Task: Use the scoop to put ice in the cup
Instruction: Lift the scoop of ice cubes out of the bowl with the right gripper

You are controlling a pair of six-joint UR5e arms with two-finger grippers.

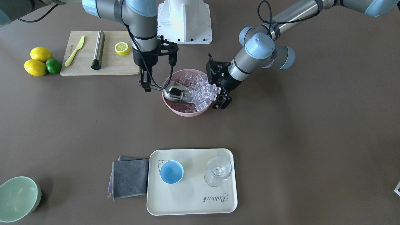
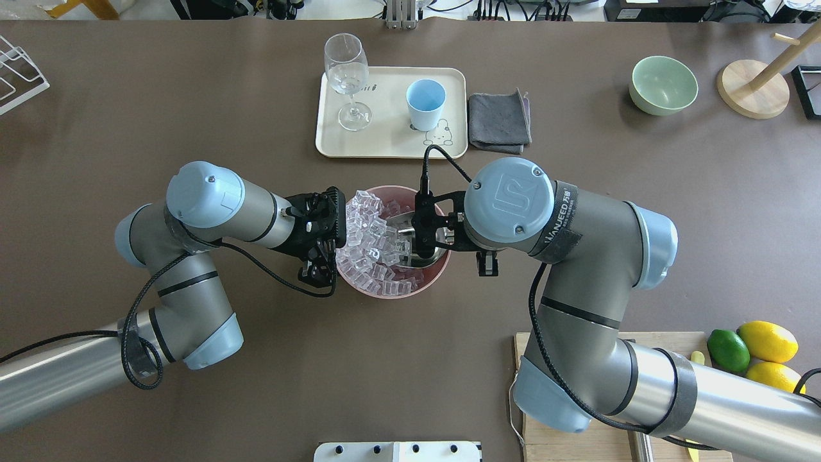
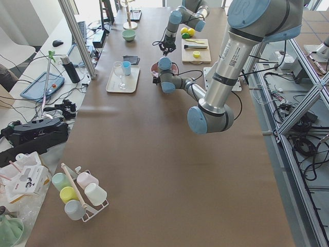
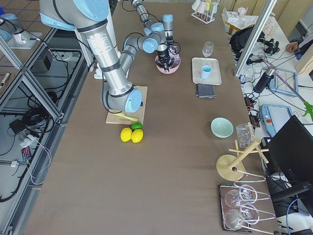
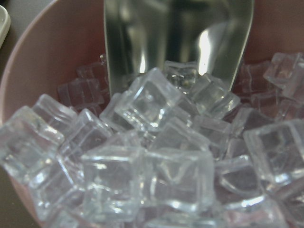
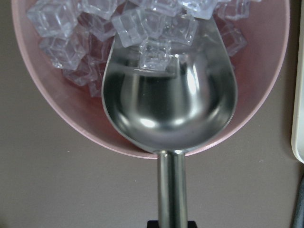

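The ice (image 1: 201,89) is heaped in a pink bowl (image 1: 184,113) at the middle of the surface (image 1: 281,140). It is piled highest toward the robot's left and stands above the rim there. The scoop (image 1: 175,92) lies tilted inside the bowl, its open front edge pushed against the heap with a cube just over the lip. The rest of the trough shows shiny metal. Its handle crosses the bowl's rim on the robot's right, where the right jaws are clamped on its end. The left jaws sit right at the opposite rim; they are parted wide. The cup (image 1: 171,172) stands upright on a cream tray (image 1: 190,206), well apart from the bowl, with a broad stretch of brown surface between. A stemmed glass (image 1: 218,171) shares the tray, and a grey cloth (image 1: 129,178) lies just beside the tray's edge nearest the cup.
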